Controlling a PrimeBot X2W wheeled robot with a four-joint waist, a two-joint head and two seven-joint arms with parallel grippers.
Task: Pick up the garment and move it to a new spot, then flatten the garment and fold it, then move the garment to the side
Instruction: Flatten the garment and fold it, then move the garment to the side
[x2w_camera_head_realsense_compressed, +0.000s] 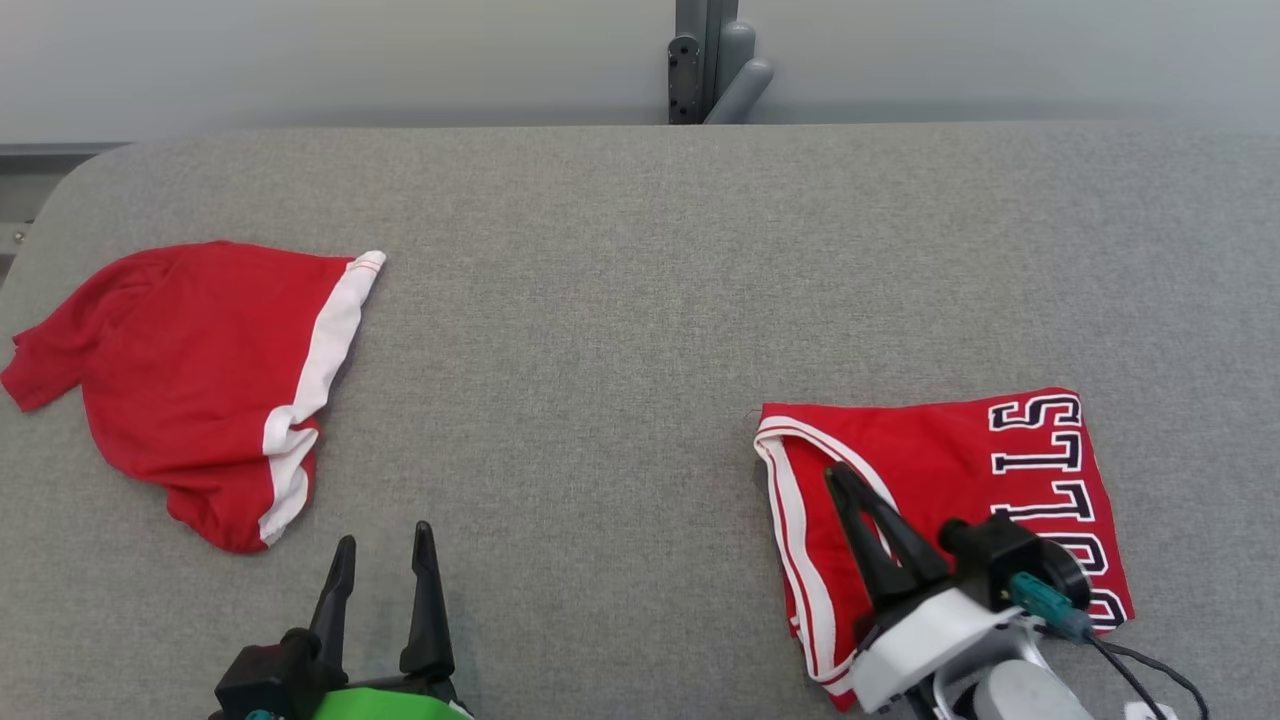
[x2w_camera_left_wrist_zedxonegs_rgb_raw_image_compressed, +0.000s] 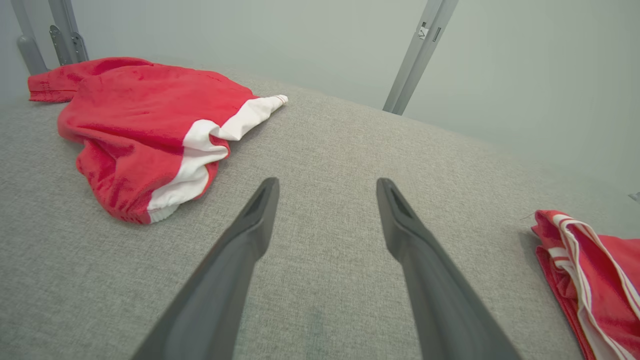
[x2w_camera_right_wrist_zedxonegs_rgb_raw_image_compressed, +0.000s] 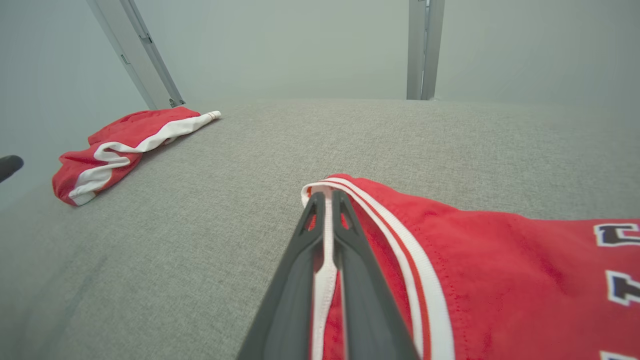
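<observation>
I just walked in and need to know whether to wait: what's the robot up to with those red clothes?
The right gripper, fingers shut, lies over the white-trimmed edge of the folded red jersey at the right of the table; whether it pinches fabric is unclear. The left gripper hovers open over bare table, touching nothing. A second red garment lies crumpled at the left.

bright, even, diffuse light, just a faint soft shadow beside the folded red garment (x2w_camera_head_realsense_compressed: 930, 470), no glare, head view sharp, wrist views wide-angle warped at edges, hazy and soft beyond that garment.
</observation>
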